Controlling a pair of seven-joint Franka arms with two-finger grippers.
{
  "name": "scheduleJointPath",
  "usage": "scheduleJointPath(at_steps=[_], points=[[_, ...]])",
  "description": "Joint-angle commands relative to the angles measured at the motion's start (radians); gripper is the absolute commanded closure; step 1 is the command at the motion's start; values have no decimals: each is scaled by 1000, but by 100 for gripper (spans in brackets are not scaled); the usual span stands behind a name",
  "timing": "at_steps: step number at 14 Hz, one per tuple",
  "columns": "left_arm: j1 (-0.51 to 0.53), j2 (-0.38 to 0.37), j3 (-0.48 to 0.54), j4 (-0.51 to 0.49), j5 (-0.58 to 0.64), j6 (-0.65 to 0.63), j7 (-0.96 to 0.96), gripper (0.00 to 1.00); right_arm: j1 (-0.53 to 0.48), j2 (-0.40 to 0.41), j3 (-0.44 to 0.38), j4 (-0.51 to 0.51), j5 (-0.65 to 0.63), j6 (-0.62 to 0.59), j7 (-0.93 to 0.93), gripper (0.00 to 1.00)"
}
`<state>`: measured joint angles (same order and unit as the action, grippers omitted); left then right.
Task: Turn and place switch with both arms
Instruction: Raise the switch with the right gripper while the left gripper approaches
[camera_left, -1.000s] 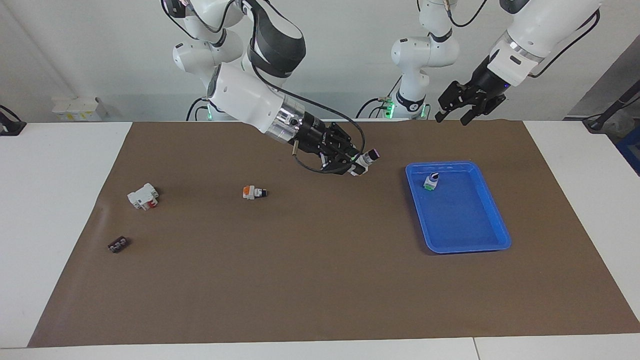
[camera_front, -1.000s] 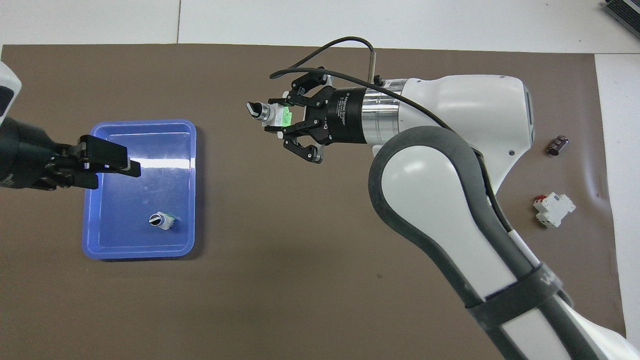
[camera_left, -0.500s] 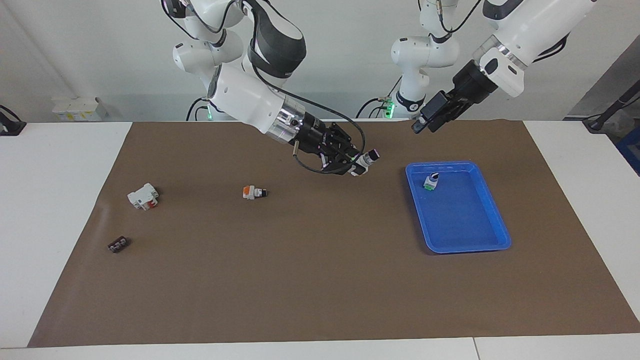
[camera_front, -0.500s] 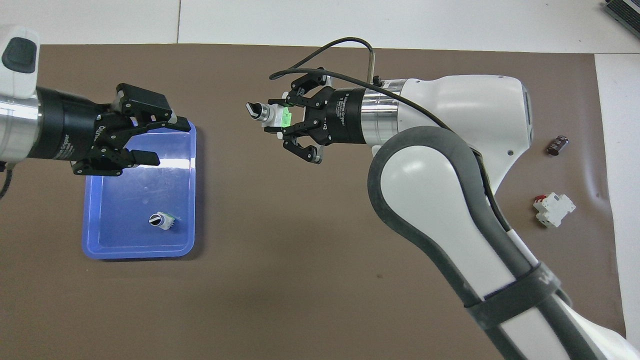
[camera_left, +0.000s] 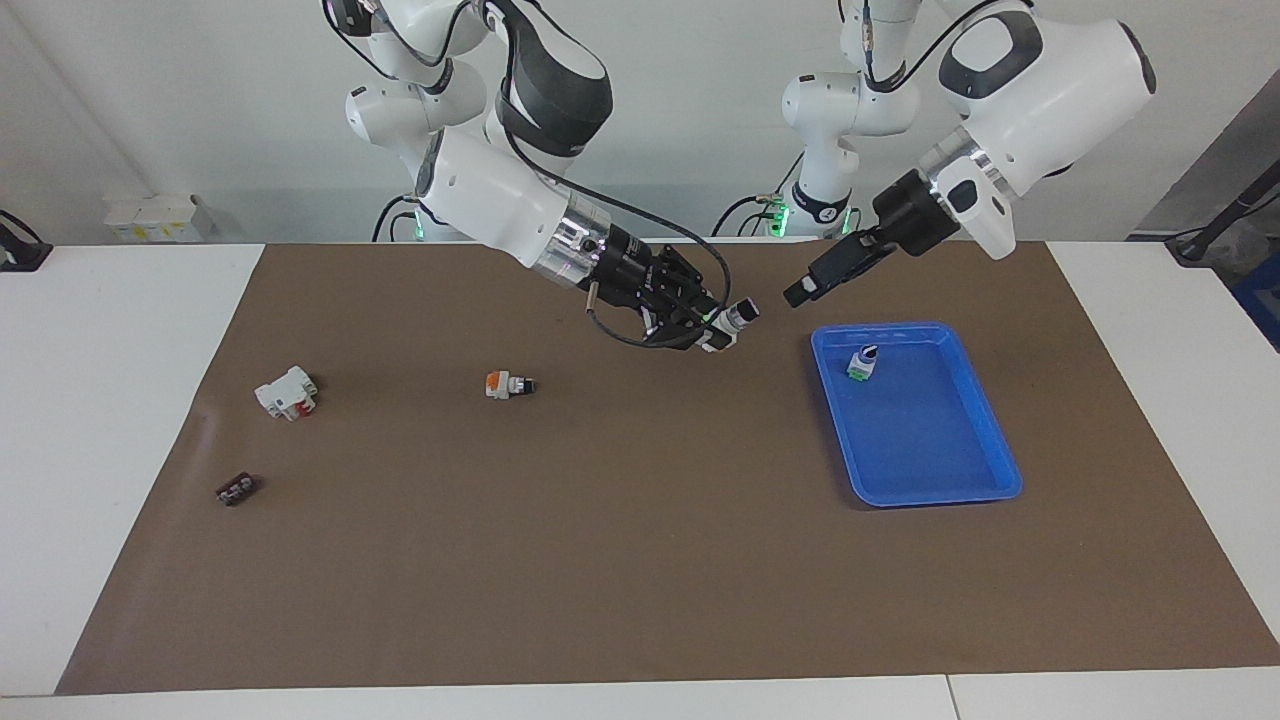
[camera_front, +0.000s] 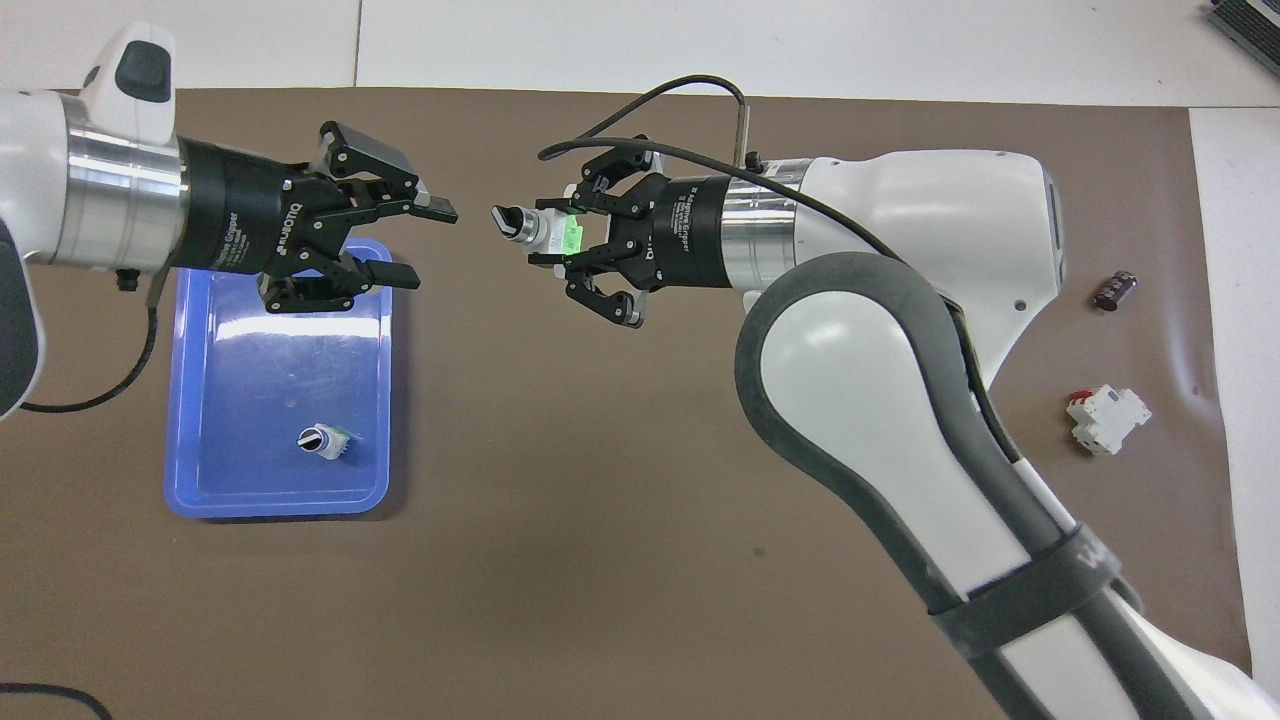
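Between the two claws, over the counter (camera_left: 640, 560) beside the blue tray (camera_front: 190, 400), you see the switch (camera_front: 540, 228), held by its body in the right claw (camera_front: 560, 235). Its long axis points the black knob straight at the left claw (camera_front: 425, 242), which is apart from the knob with its fingers spread.

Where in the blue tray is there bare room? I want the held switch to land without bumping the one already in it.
The blue tray holds one switch in its corner nearest the robots. The floor farther from them is bare.
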<state>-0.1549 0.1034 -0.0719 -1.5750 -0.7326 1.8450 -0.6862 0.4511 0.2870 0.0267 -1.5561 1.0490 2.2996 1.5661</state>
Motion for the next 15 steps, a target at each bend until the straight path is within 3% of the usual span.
scheduleJointPath(at_steps=[1, 6, 11, 15], points=[[-5, 74, -19, 99, -18, -24, -21, 42, -6, 9, 2, 13, 5, -11, -31, 100], [-14, 76, -34, 113, -16, -39, -24, 45, -6, 9, 2, 13, 5, -11, -31, 100], [-21, 73, -40, 113, -5, -41, -32, 65, -6, 9, 2, 11, 5, -11, -31, 100], [-32, 72, -40, 112, 2, -30, -27, 68, -8, 9, 2, 11, 5, -11, -31, 100]])
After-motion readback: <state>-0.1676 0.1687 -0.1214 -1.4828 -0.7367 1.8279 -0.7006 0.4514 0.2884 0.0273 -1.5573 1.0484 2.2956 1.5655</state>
